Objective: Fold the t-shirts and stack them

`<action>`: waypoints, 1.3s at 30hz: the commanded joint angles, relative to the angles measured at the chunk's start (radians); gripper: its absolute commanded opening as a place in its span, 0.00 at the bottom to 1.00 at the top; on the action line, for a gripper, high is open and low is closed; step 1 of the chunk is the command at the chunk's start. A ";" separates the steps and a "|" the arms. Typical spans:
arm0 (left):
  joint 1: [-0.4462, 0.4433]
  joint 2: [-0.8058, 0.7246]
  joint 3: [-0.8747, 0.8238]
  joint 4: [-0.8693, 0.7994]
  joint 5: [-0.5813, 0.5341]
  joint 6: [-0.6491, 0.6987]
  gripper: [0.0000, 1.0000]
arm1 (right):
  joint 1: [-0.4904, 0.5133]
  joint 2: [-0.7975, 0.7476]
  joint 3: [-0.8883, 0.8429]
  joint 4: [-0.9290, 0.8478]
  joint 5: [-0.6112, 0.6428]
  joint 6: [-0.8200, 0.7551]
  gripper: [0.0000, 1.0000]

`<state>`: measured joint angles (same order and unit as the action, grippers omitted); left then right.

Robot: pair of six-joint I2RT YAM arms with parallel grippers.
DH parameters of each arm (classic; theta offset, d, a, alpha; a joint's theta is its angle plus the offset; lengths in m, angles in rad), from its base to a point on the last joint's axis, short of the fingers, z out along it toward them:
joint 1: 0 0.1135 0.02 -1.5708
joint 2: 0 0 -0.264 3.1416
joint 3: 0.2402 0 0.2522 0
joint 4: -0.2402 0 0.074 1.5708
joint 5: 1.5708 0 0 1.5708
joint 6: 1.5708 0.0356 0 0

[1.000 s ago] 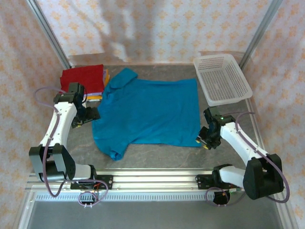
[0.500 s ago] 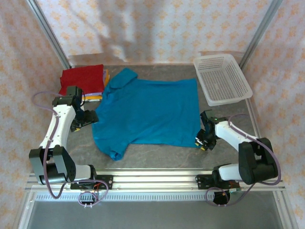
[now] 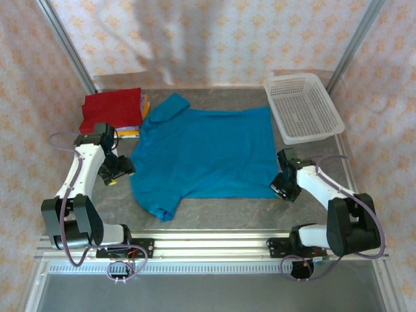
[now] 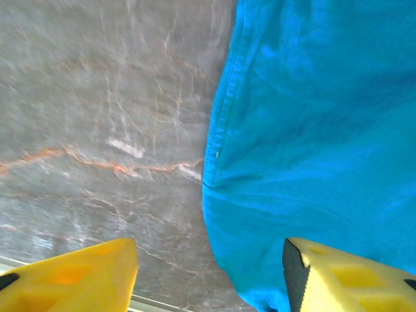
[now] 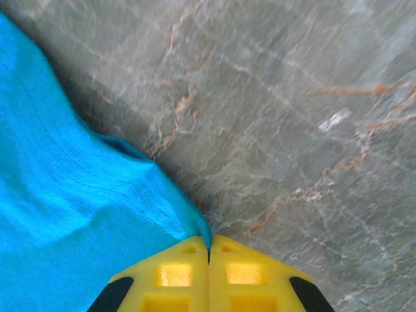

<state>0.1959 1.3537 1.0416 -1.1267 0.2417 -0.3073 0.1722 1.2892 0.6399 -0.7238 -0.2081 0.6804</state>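
On the grey tabletop (image 3: 221, 211) the blue t-shirt (image 3: 201, 153) lies flat, long axis nine-to-three, its four-o'clock hem corner clamped in the right claw (image 5: 208, 250), while the left claw (image 4: 209, 253), fingers apart, straddles the shirt's edge near eight o'clock.

A grey marbled table (image 3: 214, 218), veined with rust and white, stands inside a booth. Pale pink curtains (image 3: 227, 39) printed with small orange motifs hang on three sides behind slanting metal posts (image 3: 65, 49). An aluminium rail (image 3: 214, 242) runs along the near edge under soft light.
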 commanded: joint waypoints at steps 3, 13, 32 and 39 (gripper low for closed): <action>-0.036 0.038 -0.101 0.064 0.041 -0.074 0.57 | -0.015 -0.013 0.010 -0.014 0.061 0.001 0.00; -0.073 0.087 -0.213 0.202 0.028 -0.145 0.46 | -0.030 -0.026 0.017 -0.022 0.040 -0.028 0.00; -0.112 0.178 -0.210 0.211 0.031 -0.136 0.00 | -0.027 -0.099 0.043 -0.194 0.115 -0.035 0.00; -0.114 0.166 -0.175 0.145 -0.067 -0.111 0.00 | -0.026 -0.259 0.002 -0.256 0.231 0.072 0.00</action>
<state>0.0845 1.5421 0.8413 -0.9234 0.2531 -0.4370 0.1440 1.0706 0.6544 -0.9043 -0.0933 0.6891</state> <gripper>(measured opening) 0.050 0.042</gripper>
